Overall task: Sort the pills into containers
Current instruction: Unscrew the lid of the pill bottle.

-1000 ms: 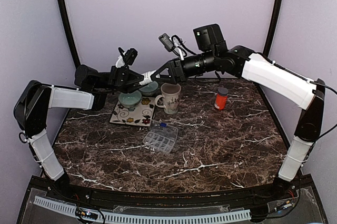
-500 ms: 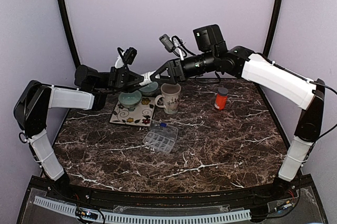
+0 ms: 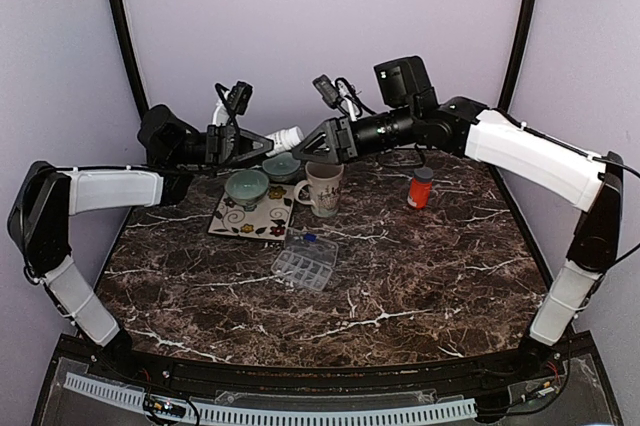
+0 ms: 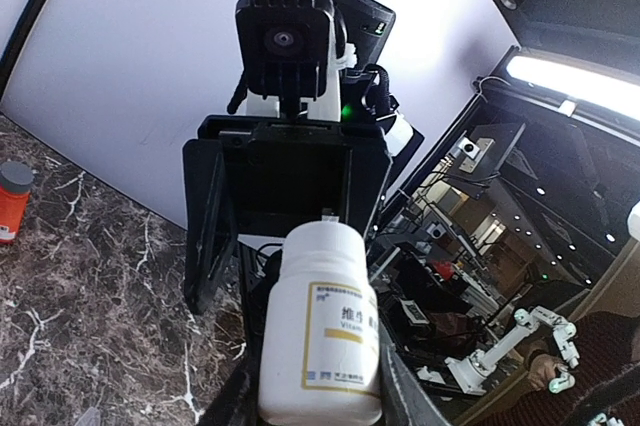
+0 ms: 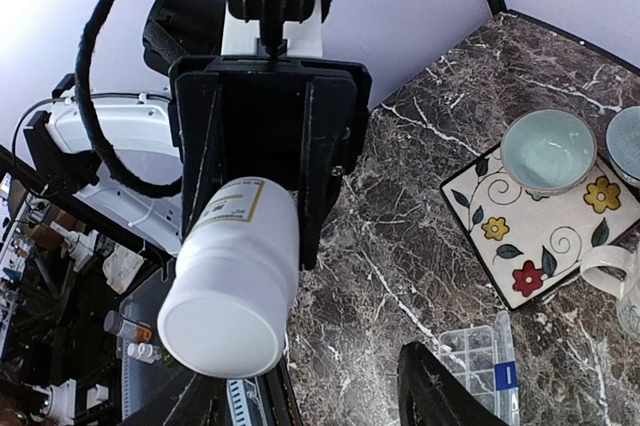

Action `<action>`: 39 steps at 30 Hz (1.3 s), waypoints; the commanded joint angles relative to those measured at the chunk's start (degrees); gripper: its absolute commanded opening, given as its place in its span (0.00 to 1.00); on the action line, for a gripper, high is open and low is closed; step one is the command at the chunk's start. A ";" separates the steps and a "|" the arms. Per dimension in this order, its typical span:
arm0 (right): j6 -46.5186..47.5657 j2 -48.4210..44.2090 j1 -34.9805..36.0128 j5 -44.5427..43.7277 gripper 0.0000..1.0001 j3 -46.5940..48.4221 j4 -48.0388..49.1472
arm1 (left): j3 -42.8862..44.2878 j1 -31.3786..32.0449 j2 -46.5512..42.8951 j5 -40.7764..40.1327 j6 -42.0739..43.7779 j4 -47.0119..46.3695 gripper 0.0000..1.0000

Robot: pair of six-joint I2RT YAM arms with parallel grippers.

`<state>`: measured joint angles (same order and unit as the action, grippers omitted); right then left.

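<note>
My left gripper (image 3: 268, 139) is shut on a white pill bottle (image 3: 286, 134) with a yellow-framed label, held sideways in the air above the bowls. The left wrist view shows the bottle (image 4: 320, 331) between my fingers, and its white cap looks to be on. My right gripper (image 3: 312, 148) is open and faces the bottle's cap end with a small gap. In the right wrist view the bottle (image 5: 232, 291) hangs by my left finger, and the other finger (image 5: 440, 391) is well apart. The clear pill organiser (image 3: 305, 261) lies on the table, also seen in the right wrist view (image 5: 478, 366).
A floral tray (image 3: 262, 223) holds a teal bowl (image 3: 246, 187); a second teal bowl (image 3: 282, 166) and a patterned mug (image 3: 322, 186) stand beside it. A red bottle (image 3: 420, 187) with a grey cap stands at the right. The table is dark marble.
My left arm has kept the bottle in nearly the same place. My right gripper has backed off to the right, so a gap shows between it and the cap.
</note>
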<state>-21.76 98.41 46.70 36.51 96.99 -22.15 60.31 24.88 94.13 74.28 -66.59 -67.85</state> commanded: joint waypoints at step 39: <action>-30.54 3.78 -4.60 6.72 0.61 1.67 9.07 | 2.11 1.94 -10.66 -14.57 47.45 45.29 0.00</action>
<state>-51.70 101.19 41.89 42.04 96.86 -13.89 59.88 26.46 84.03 60.20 -22.04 -24.23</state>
